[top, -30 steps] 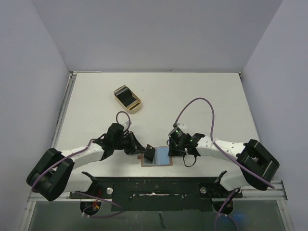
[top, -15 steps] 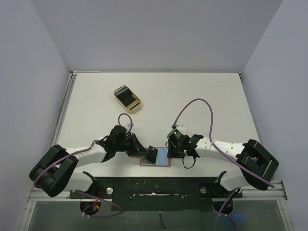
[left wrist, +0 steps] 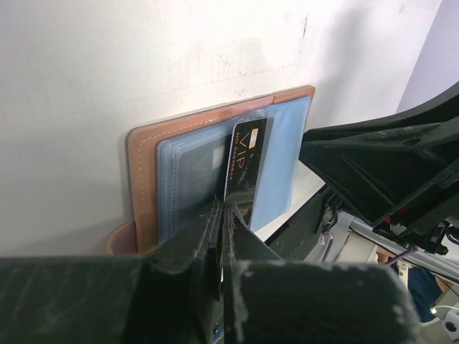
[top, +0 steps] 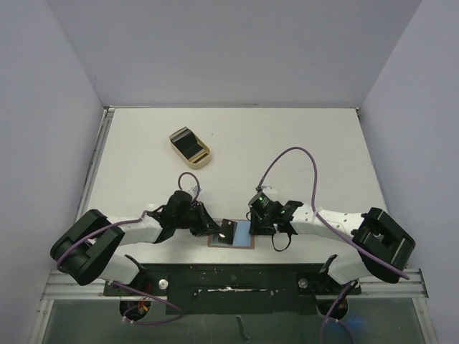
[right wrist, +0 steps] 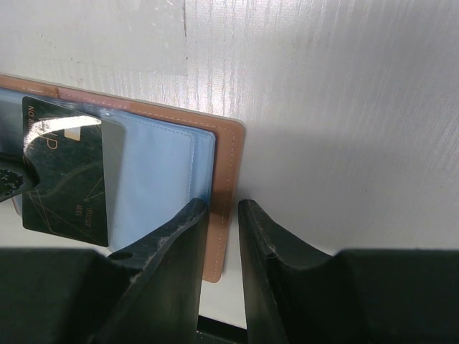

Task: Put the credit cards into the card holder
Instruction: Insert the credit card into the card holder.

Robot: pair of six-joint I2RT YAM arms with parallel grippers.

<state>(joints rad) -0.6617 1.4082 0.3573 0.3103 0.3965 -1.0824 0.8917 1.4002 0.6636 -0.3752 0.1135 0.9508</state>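
Note:
The brown card holder (top: 246, 244) lies open and flat near the table's front edge, blue-grey inside up. It also shows in the left wrist view (left wrist: 142, 179) and the right wrist view (right wrist: 228, 165). My left gripper (top: 217, 229) is shut on a black VIP credit card (left wrist: 247, 161), held nearly flat over the holder's left pocket (left wrist: 190, 172). The card also shows in the top view (top: 226, 231) and the right wrist view (right wrist: 68, 179). My right gripper (top: 257, 226) has its jaws almost together, grips nothing, and sits over the holder's right edge (right wrist: 224, 204).
A tan oval tray (top: 204, 158) with dark cards (top: 188, 145) in it stands at the back left, well away from both arms. The table's front edge and a black rail (top: 229, 276) run just below the holder. Purple cables loop over both arms.
My left gripper has moved down a little with the black card, over the holder's left pocket. The right gripper has stayed at the holder's right edge.

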